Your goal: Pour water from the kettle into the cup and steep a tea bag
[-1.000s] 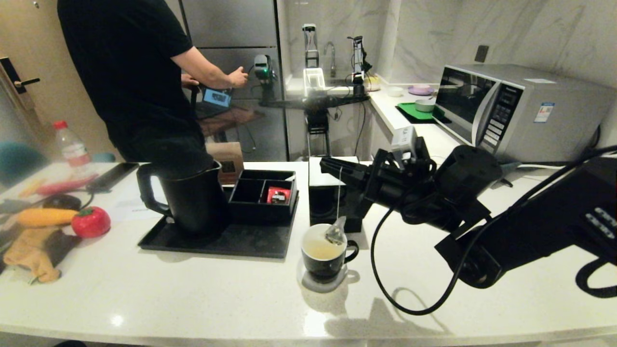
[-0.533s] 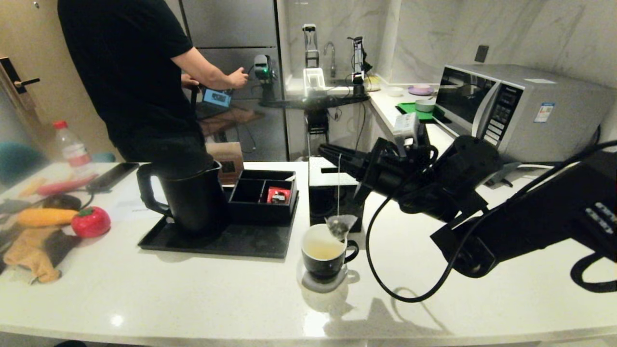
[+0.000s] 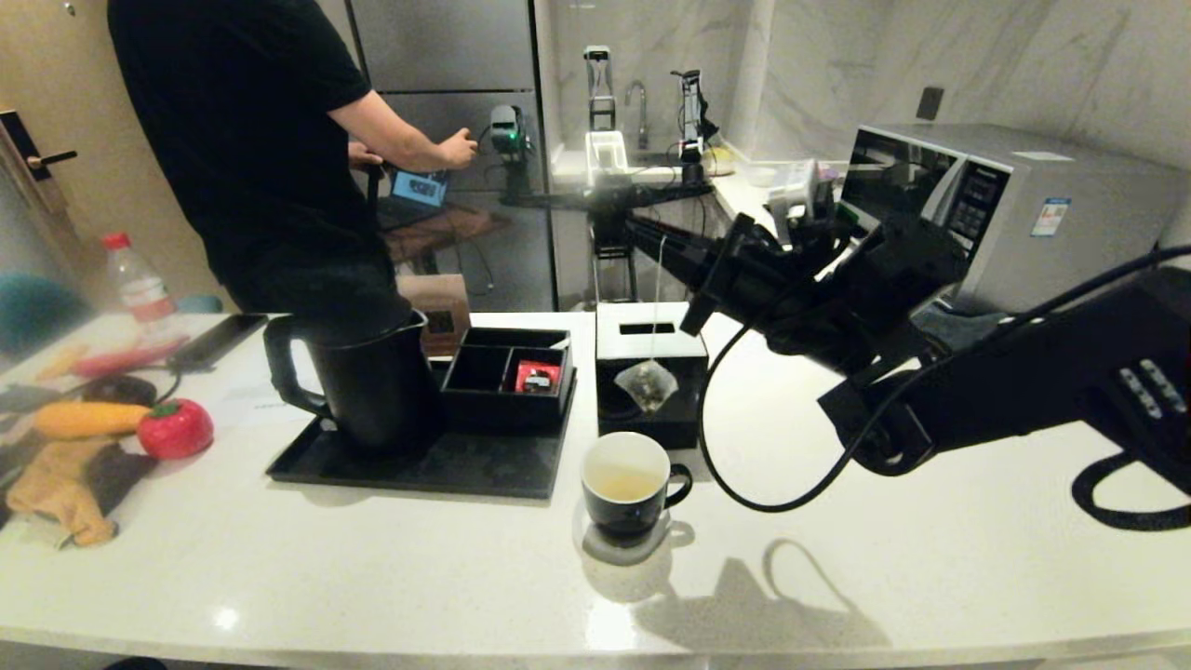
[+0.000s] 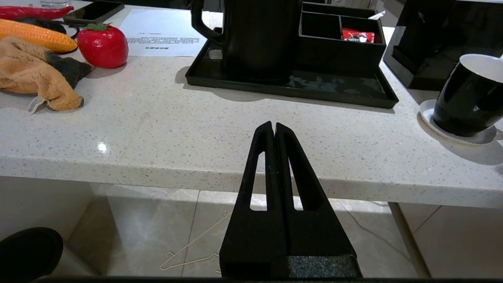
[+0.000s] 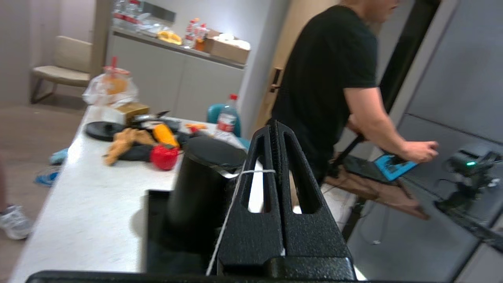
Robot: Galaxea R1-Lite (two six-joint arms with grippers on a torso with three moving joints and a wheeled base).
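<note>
**Operator A:** Hanging from the right gripper (image 3: pixel 642 226), the tea bag (image 3: pixel 646 384) was clear of the cup (image 3: pixel 631 486) and suspended above it, in front of the black tissue box (image 3: pixel 649 346). Confirm the grip.

**Operator B:** Confirmed. The right gripper's jaws were clenched together on the tea bag's thin white string (image 5: pixel 228 214), which crossed the fingers and dropped away below them. The bag itself was a pale, translucent pyramid with dark leaves inside.

**Operator A:** State of the cup?

**Operator B:** The cup was a glossy black mug with a white inside and a small loop handle pointing to the robot's right. It stood on a pale round coaster (image 3: pixel 625 547) near the front edge of the white countertop (image 3: pixel 372 577), at mid-width. It held a shallow, pale yellowish liquid (image 3: pixel 622 481).

**Operator A:** Kettle?

**Operator B:** The kettle (image 3: pixel 363 380), tall and matte black with a large loop handle, stood upright on the black tray (image 3: pixel 409 470), left of the cup, beside a compartment box (image 3: pixel 507 377) containing a red packet (image 3: pixel 537 375).

**Operator A:** Left arm?

**Operator B:** The left gripper (image 4: pixel 274 129) was parked at the countertop's front edge, jaws pressed together, holding nothing.
</note>
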